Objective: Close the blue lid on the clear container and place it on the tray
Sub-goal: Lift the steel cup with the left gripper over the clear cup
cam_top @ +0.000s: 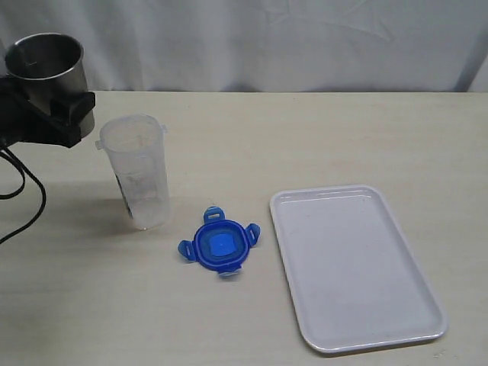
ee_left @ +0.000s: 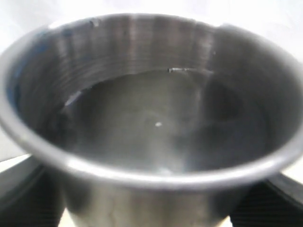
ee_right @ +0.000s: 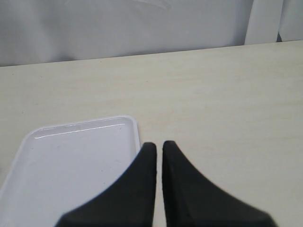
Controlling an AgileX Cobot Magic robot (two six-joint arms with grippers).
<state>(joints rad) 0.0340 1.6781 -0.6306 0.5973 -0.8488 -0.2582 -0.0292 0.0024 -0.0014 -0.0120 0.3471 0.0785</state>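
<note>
Blue lid lies flat on the table, tabs splayed, between the tray and the clear container, which stands upright, mouth up, long axis vertical. Neither closing nor placing looks begun. The left gripper clasps a grey metal cup; the right gripper is pressed together, empty.

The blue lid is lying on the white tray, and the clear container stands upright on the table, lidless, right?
Not quite. The exterior view shows the blue lid on the table beside the tray, not on it. The clear container does stand upright on the table, lidless.
</note>
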